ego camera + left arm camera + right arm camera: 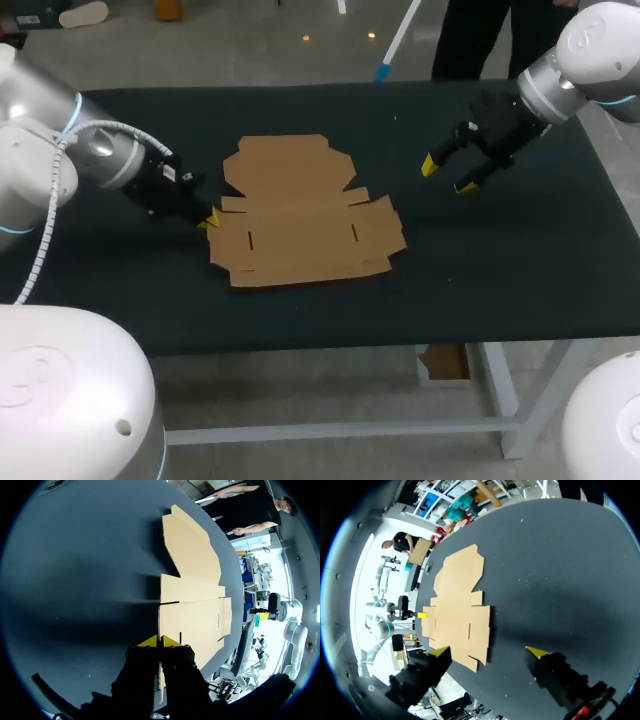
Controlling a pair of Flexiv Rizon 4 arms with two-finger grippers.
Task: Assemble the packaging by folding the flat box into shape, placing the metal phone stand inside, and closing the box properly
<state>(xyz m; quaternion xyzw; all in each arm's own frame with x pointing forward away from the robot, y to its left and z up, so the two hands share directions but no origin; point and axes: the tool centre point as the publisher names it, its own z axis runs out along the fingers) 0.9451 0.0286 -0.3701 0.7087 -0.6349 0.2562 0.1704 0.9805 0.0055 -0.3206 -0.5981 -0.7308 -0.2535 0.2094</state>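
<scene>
You have one flat box [305, 215], unfolded and lying on the dark tabletop [500, 260] a little left of its middle, and two pincers. Your left pincer [208, 220] sits at the box's left edge, its yellow tips drawn narrow and pinching a thin cardboard flap between them. From above, only a bit of its yellow shows. Your right pincer [447, 175] hangs spread wide over bare tabletop, well apart from the box on its right.

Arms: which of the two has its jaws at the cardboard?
The left arm: its jaws sit closed at the cardboard's edge. The right arm's jaws hang open, well clear of it.
</scene>
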